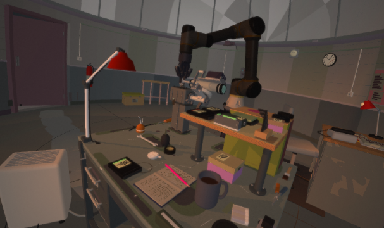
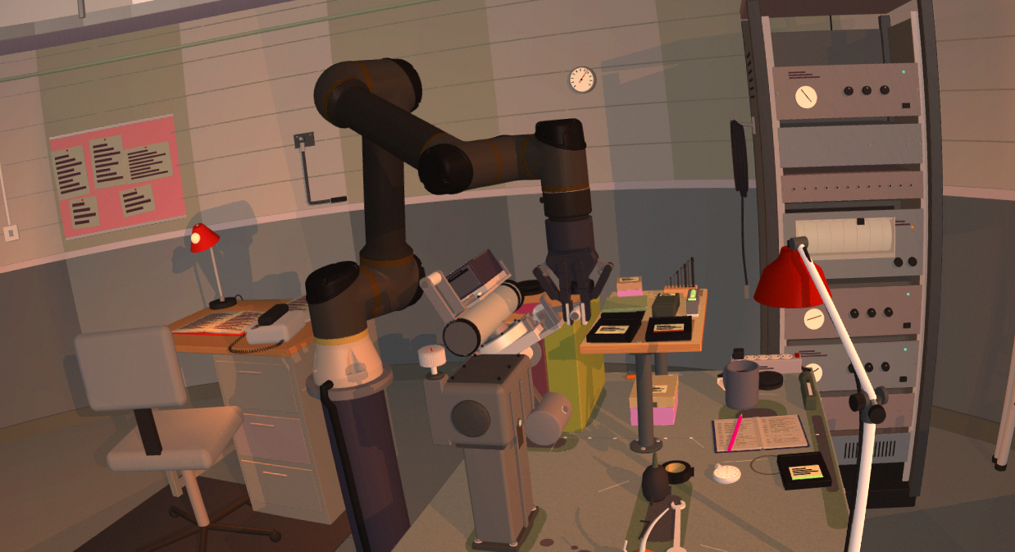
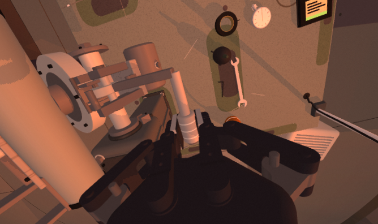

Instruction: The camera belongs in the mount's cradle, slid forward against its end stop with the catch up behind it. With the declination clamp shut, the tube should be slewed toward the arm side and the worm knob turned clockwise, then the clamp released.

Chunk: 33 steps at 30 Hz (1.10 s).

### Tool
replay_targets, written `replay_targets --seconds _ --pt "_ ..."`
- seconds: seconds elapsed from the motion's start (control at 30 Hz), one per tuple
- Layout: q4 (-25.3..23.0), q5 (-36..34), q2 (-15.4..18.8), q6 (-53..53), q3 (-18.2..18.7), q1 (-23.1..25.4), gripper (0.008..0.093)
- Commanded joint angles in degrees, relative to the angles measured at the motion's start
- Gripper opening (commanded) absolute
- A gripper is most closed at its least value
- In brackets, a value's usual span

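Note:
The camera [image 2: 474,272], a grey box with a dark screen, sits in the cradle on top of the tube and is partly hidden behind the tube from the wrist camera. The pale tube [image 2: 483,315] [image 1: 210,85] [image 3: 23,113] lies tilted on the mount's grey pier [image 2: 490,421]. A white clamp lever [image 3: 182,101] with a ribbed grip sticks out from the mount's axis, and my gripper [image 3: 188,127] [image 2: 573,309] [image 1: 182,79] has its two fingers closed on that ribbed end. A white knob [image 2: 430,355] stands on the pier's arm side.
The orange-topped side table [image 2: 642,322] with black trays stands just beside my gripper. On the desk top below lie a spanner [image 3: 238,84], a tape roll [image 3: 226,23] and a stopwatch [image 3: 261,16]. An equipment rack [image 2: 845,230] and red lamp [image 2: 788,279] stand further off.

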Motion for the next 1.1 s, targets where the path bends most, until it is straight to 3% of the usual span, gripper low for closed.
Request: replay_targets --seconds 0.0,1.07 --pt "0.3 -0.1 -0.4 0.0 -0.1 0.0 0.008" --pt "4.3 -0.1 -3.7 -0.7 -0.7 -0.7 0.008"
